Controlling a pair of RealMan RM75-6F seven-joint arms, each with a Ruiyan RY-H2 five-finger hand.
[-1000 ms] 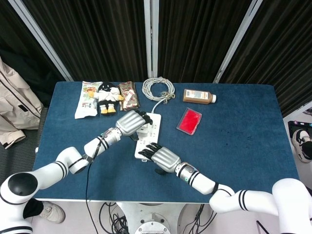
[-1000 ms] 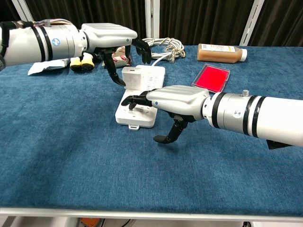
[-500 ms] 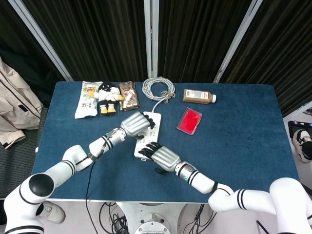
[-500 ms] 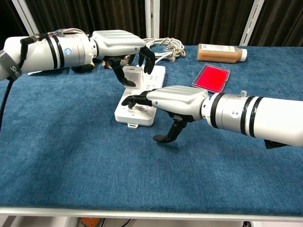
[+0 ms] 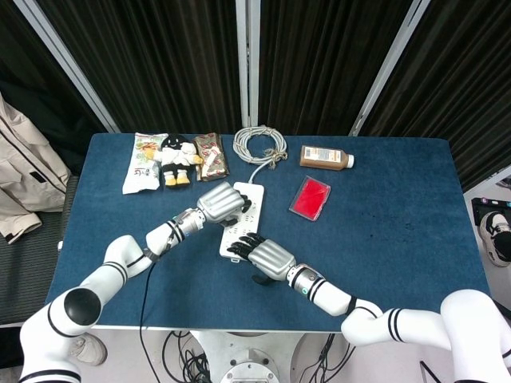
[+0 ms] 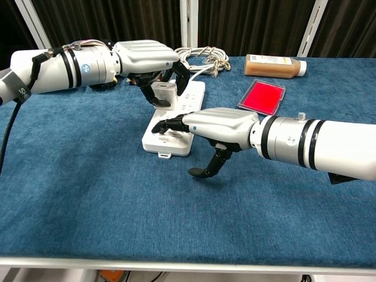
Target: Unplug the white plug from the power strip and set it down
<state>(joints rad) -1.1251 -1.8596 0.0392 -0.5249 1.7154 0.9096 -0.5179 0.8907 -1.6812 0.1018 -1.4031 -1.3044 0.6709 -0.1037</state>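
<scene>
Both hands are working now: our left hand (image 6: 147, 56) has just closed around the white plug (image 6: 163, 93), while our right hand (image 6: 214, 124) pins down the power strip (image 6: 187, 104), so we reckon the pull's next.

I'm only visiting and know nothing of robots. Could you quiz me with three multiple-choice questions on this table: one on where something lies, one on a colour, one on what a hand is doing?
1. Where is the coiled cable?
A. behind the power strip
B. at the front edge
C. on the red case

2. What colour is the flat case?
A. green
B. red
C. yellow

3. What is the left hand doing?
A. lying flat on the cloth
B. lifting the bottle
C. gripping the white plug

Answers:
1 A: the coiled cable lies beyond the power strip.
2 B: the flat case is red.
3 C: the left hand has its fingers around the white plug.
</scene>
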